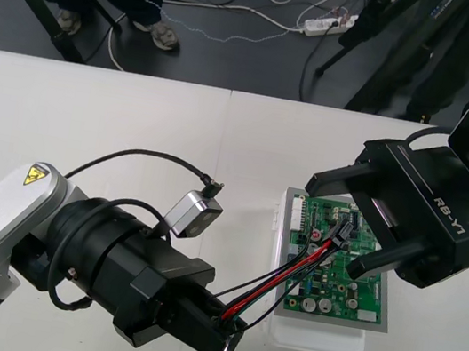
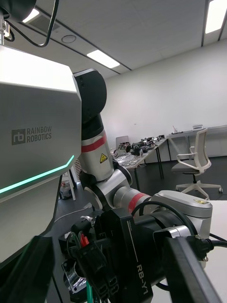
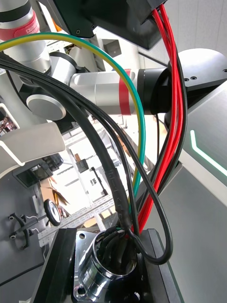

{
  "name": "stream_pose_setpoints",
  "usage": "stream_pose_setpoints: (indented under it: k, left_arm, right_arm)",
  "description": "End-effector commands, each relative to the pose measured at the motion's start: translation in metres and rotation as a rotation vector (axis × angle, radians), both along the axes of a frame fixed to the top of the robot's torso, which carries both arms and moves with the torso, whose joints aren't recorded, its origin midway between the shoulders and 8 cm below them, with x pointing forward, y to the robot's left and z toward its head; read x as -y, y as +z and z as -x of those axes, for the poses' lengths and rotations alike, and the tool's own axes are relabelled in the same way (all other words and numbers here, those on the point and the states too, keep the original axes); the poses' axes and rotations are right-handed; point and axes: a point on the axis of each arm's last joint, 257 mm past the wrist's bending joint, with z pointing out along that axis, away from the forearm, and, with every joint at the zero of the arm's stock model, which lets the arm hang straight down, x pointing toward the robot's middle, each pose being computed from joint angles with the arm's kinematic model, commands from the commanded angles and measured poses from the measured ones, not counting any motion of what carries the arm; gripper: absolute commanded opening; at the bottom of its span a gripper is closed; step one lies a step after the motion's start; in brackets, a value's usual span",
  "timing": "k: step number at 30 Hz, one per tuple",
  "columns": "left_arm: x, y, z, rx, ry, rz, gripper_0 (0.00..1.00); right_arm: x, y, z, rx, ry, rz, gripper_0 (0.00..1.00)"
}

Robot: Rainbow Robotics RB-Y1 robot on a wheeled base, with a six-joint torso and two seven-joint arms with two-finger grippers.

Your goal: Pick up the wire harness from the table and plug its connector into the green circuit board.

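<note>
Two grippers working at green circuit board [image 1: 350, 294]: left gripper [image 1: 226, 332] clamping wire harness [image 1: 300, 268] by socket [image 3: 111, 265], just off board's near-left corner; right gripper [image 1: 331, 229] standing spread wide, straddling plug [image 1: 343, 234] over board, gripping nothing; plug seating unclear.

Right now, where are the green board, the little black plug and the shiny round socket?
green circuit board [image 1: 349, 296], front view: a patch of its near right part.
black plug [image 1: 344, 233], front view: its body, over the board.
round metal socket [image 3: 92, 272], left wrist view: its shiny rim.
</note>
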Motion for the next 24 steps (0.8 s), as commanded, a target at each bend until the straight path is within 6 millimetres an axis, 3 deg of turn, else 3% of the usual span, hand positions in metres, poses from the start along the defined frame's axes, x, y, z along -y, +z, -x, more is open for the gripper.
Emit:
stream_pose_setpoints:
  k: [1, 2, 23, 24]
  left_arm:
    - [0.0062, 0.0155, 0.0174, 0.027, -0.041, 0.066, 0.00]
    - [0.0062, 0.0155, 0.0174, 0.027, -0.041, 0.066, 0.00]
    - [0.0061, 0.0147, 0.0164, 0.035, -0.036, 0.065, 0.00]
    - [0.0058, 0.0143, 0.0152, 0.039, -0.032, 0.065, 0.32]
  right_arm:
    - [-0.0034, 0.0057, 0.0127, 0.031, 0.033, -0.040, 0.05]
    - [-0.0033, 0.0061, 0.0128, 0.030, 0.033, -0.041, 0.00]
    - [-0.0030, 0.0063, 0.0122, 0.031, 0.031, -0.042, 0.00]
    - [-0.0027, 0.0064, 0.0115, 0.031, 0.029, -0.043, 0.00]
